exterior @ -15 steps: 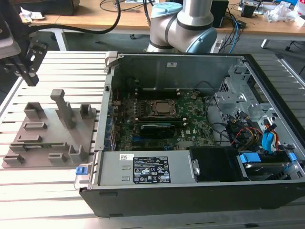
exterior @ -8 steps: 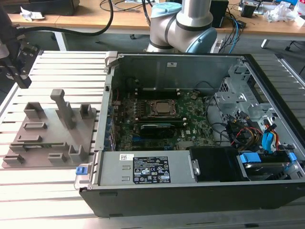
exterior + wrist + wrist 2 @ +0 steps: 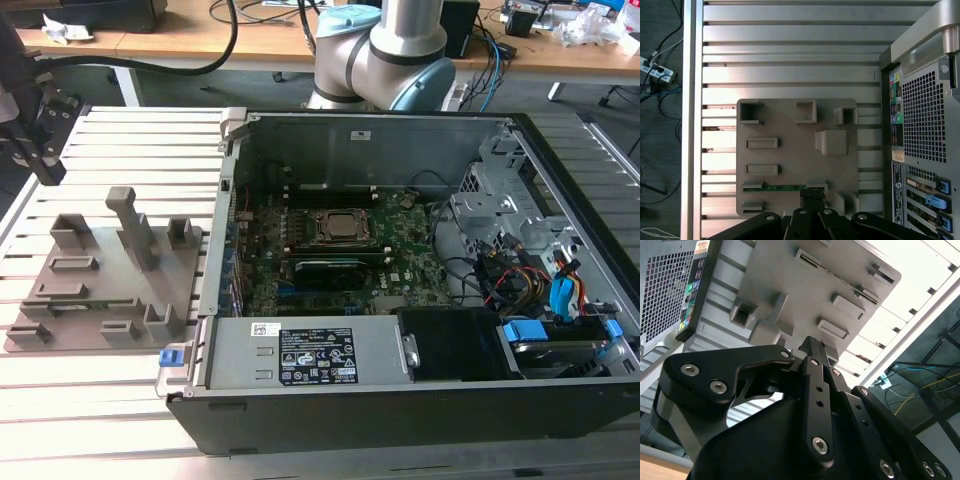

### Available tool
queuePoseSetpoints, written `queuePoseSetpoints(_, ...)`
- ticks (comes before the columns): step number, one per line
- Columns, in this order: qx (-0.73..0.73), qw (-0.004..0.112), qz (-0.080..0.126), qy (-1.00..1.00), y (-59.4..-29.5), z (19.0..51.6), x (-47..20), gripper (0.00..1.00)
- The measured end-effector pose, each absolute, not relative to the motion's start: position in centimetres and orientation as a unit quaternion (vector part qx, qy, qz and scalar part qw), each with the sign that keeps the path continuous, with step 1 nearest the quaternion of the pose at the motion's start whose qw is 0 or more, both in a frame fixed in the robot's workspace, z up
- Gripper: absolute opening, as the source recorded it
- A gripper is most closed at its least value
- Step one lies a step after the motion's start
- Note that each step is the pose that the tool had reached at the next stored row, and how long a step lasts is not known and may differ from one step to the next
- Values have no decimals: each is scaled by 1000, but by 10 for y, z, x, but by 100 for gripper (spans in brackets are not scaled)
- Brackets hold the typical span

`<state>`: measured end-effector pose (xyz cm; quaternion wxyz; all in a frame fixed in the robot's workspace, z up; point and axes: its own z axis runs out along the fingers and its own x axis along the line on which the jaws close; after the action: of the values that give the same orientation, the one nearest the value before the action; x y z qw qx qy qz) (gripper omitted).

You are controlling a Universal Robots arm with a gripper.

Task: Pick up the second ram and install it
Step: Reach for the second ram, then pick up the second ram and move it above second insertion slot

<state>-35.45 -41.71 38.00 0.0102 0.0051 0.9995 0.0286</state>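
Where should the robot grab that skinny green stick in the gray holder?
Probably the middle of the green stick, coming straight down from above. It seems to stand on edge in the gray holder, its ends tucked into slots, so only the thin top edge between them is free to pinch across.

The gripper (image 3: 813, 193) covers the second ram (image 3: 782, 188) (1 end).

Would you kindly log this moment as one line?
hand: hovering over grey holder | second ram: lying in holder, not held
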Motion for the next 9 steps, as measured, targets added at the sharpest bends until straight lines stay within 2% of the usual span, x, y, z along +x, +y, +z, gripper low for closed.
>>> queuePoseSetpoints(5, 4, 10, 29, 1000, -417, 380, -355, 11)
queuePoseSetpoints(9, -71, 8, 29, 997, -417, 380, -355, 11)
